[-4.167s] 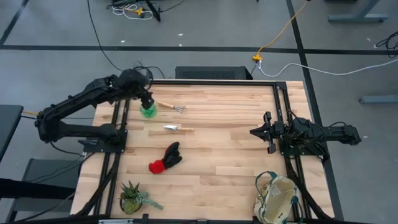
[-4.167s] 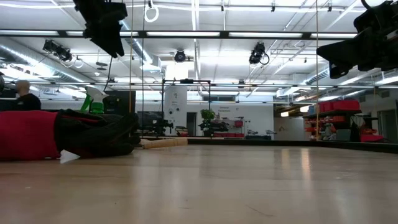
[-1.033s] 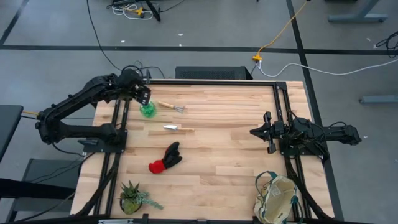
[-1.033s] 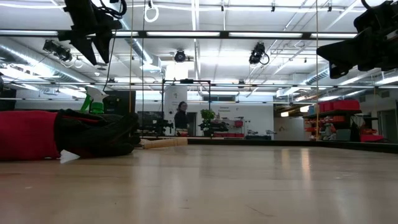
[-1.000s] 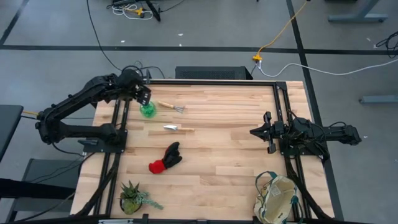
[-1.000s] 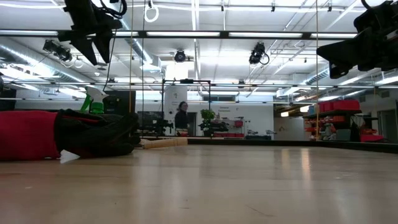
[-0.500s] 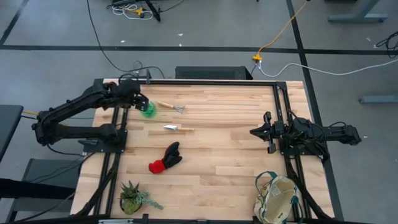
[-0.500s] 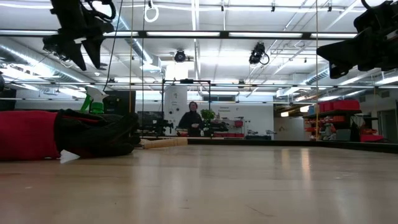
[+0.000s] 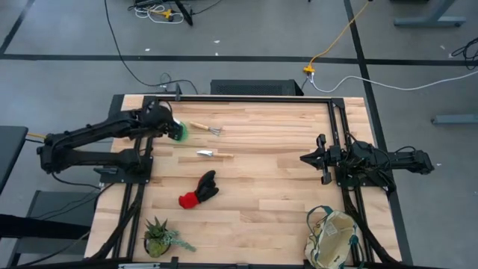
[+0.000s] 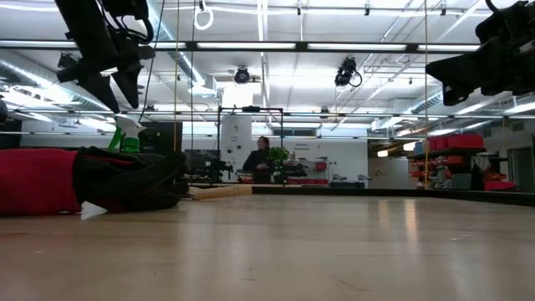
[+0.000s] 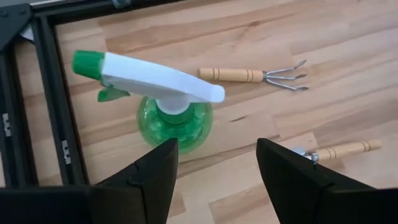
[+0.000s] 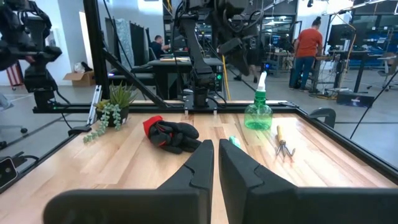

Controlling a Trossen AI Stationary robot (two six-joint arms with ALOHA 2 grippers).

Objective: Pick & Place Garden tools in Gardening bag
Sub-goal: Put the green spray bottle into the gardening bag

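The left gripper (image 11: 214, 163) hangs open above the table (image 9: 276, 161), its two fingers apart. The green spray bottle (image 11: 161, 93) stands upright just ahead of the fingers, untouched. The rake (image 11: 255, 75) lies beyond the bottle, the trowel (image 11: 336, 150) off to one side of it. The gloves (image 9: 199, 190) lie farther along the table, and the bag (image 9: 332, 239) sits at the far corner near the right gripper (image 9: 308, 158), which waits closed and empty. A plant (image 9: 158, 237) stands apart.
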